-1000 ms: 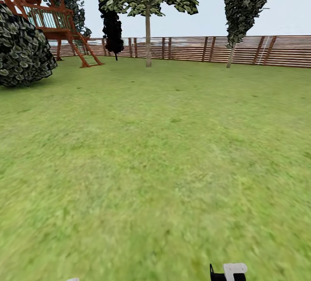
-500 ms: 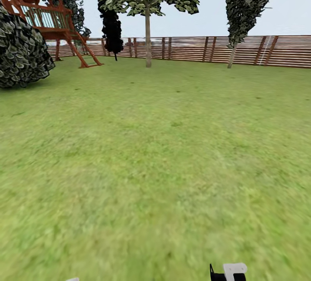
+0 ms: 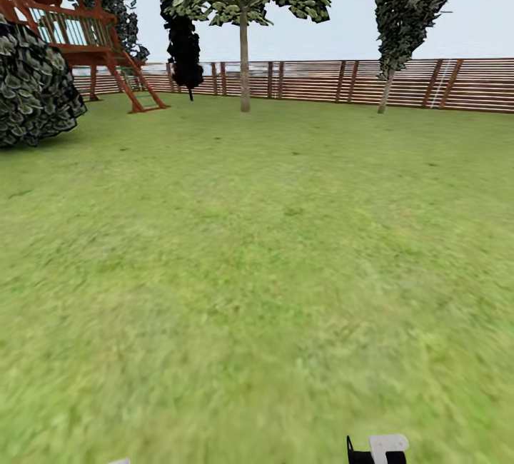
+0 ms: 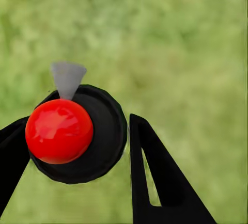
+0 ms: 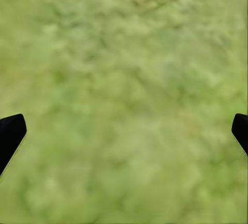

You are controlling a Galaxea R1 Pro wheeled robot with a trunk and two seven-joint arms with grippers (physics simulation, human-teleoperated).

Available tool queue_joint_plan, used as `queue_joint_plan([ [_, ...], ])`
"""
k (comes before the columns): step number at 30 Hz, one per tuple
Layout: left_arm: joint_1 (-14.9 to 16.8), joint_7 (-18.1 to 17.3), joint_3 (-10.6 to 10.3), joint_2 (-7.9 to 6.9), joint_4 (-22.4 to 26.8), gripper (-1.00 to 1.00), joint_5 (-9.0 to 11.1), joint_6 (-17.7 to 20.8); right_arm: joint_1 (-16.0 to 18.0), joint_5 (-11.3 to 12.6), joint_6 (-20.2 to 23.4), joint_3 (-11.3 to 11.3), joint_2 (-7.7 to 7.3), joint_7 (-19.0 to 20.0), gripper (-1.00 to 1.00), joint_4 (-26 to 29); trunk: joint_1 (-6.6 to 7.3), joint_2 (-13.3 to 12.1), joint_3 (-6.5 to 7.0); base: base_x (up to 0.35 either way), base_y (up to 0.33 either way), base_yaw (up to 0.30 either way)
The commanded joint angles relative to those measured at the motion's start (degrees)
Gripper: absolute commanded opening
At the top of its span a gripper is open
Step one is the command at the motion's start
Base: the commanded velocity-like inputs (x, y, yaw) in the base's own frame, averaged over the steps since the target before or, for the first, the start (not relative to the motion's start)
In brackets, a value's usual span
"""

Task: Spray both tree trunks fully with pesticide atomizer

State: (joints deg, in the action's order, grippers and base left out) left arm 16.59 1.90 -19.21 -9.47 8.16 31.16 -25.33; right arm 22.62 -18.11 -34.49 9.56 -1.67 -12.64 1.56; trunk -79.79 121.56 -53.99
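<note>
So, your left hand (image 4: 77, 118) looks clamped on a red-topped black thing (image 4: 106, 131), atomizer or not, can't tell. Right hand (image 5: 129, 115) gapes wide over the floor (image 5: 124, 53). The tree trunk (image 3: 244, 78) stands far ahead.

light: bright, even daylight — no clear source | shadows: faint, soft dark patch under the round bush (image 3: 32, 86) | glare: pale highlight on the red ball (image 4: 59, 130) | blur: floor (image 3: 257, 307) smeared and soft near the camera, sharper toward the fence (image 3: 428, 82) — wrist views' grass wholly blurred
</note>
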Motion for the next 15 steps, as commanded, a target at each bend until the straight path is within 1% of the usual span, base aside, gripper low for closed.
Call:
queue_joint_plan([
  [1, 0.02, 0.21, -0.48, -0.02, 0.01, -1.0, 0.31, -0.16, 0.04, -0.61, -0.14, 0.37, 0.0, -0.28, 1.0, -0.07, -0.03, 0.02, -0.05, 0.339, 0.0, 0.0],
  [15, 0.02, 0.21, -0.48, -0.02, 0.01, -1.0, 0.31, -0.16, 0.05, -0.61, -0.14, 0.37, 0.0, -0.28, 1.0, -0.07, -0.03, 0.02, -0.05, 0.339, 0.0, 0.0],
])
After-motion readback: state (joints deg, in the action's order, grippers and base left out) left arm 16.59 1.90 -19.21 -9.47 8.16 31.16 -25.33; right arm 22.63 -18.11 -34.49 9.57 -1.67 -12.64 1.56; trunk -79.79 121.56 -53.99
